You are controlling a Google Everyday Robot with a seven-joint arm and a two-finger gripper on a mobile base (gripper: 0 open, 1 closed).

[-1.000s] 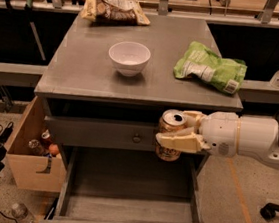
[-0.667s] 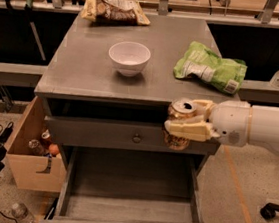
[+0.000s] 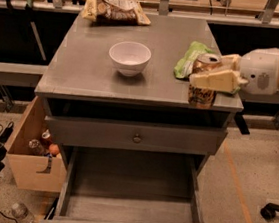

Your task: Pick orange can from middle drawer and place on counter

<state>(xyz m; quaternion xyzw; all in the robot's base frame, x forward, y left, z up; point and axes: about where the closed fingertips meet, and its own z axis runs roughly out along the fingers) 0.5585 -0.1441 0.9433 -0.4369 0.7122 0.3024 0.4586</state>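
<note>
**Figure: end effector (image 3: 205,70) holding the orange can (image 3: 201,96) at the desk (image 3: 88,72) corner**

Reaching in from the right, the end effector is clamping its fingers on the upright orange can at the desk's front right corner, just beside a green bag (image 3: 187,62). A white bowl (image 3: 129,58) is sitting mid-desk. Below, the middle drawer (image 3: 128,212) is standing pulled open.

my fingers (image 3: 216,81): at the front right corner of the counter (image 3: 83,72), clamped around the orange can (image 3: 200,96)
bowl (image 3: 129,57): on the counter, left of the can
bag (image 3: 186,61): on the counter, just behind the can
middle drawer (image 3: 131,183): pulled out below the counter
box (image 3: 27,166): on the floor, left of the drawer
</note>
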